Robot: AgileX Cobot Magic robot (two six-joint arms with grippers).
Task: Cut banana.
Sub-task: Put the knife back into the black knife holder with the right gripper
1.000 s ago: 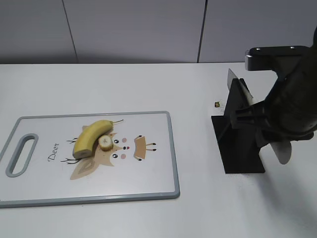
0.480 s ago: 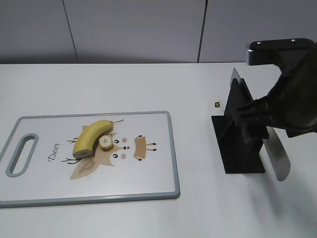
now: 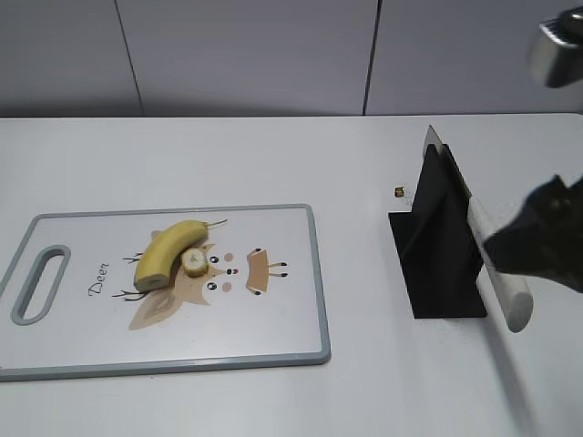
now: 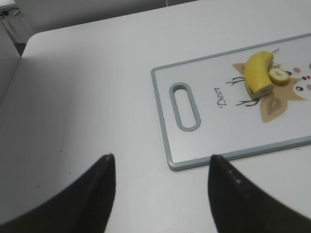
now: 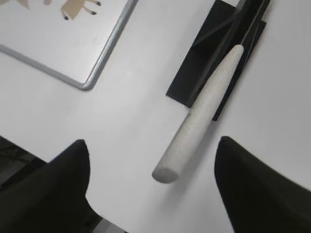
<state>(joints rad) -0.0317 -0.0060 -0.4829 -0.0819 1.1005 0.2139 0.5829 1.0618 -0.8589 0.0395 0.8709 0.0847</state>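
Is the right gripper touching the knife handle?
Apart. The right wrist view shows the knife handle lying beyond the open fingers with bare table on both sides.

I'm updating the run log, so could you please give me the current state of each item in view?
banana: unpeeled, one end cut, on cutting board
banana slice: lying beside banana
knife: resting in black stand, not gripped
left gripper: open, empty
right gripper: open, empty

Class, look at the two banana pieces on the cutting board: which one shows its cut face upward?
The small round slice, lying flat with its pale face up, beside the long unpeeled banana on the cutting board; the long piece lies on its side, yellow skin showing.
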